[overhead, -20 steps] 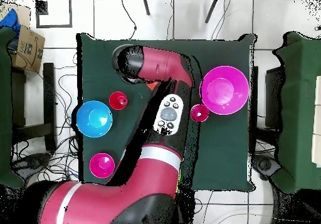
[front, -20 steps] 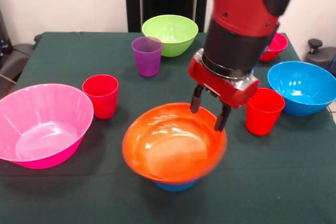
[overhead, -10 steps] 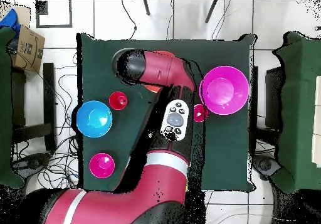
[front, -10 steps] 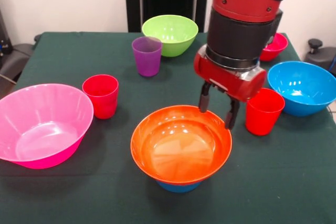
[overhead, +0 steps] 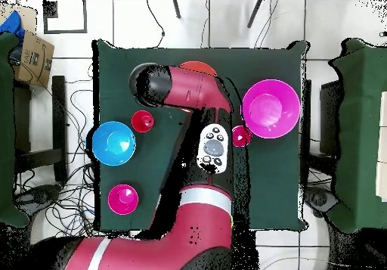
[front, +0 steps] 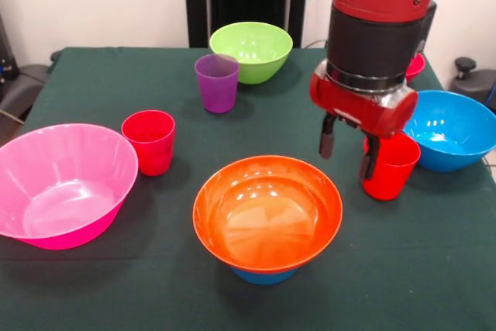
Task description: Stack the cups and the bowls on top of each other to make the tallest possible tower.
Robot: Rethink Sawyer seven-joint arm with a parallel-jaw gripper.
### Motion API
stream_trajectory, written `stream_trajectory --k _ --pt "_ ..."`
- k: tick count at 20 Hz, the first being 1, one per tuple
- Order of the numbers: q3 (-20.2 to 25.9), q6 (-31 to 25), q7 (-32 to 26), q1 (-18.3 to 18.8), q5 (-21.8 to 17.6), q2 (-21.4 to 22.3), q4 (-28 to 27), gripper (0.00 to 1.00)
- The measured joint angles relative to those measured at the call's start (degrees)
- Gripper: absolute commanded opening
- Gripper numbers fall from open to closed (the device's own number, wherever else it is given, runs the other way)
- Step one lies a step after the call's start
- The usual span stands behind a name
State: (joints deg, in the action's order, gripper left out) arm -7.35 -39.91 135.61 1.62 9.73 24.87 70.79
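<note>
The orange bowl [front: 267, 212] is seated on a small blue bowl [front: 260, 274] as a tower base, while the gripper [front: 346, 157], jaws spread wide and empty, is hung beside a red cup [front: 391, 165].

- tabletop [front: 93, 83]: dark green cloth
- orange bowl [front: 267, 211]: glossy orange, sits on a small blue bowl [front: 260, 275]
- large pink bowl [front: 62, 184], large blue bowl [front: 453, 133], lime green bowl [front: 252, 50]
- small red-magenta bowl [front: 416, 65]
- cups: two red [front: 149, 141] [front: 394, 168], one translucent purple [front: 217, 81]
- arm [front: 380, 5]: red and black
- gripper [front: 346, 156]: black fingers
</note>
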Motion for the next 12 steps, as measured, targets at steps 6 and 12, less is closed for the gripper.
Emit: stream_trajectory --k 6,12 --pt "4.6 -0.1 -6.2 5.7 -6.8 7.7 9.3 1.00" --pt "10.3 -0.2 -17.4 13.7 -11.5 13.3 16.1 1.00"
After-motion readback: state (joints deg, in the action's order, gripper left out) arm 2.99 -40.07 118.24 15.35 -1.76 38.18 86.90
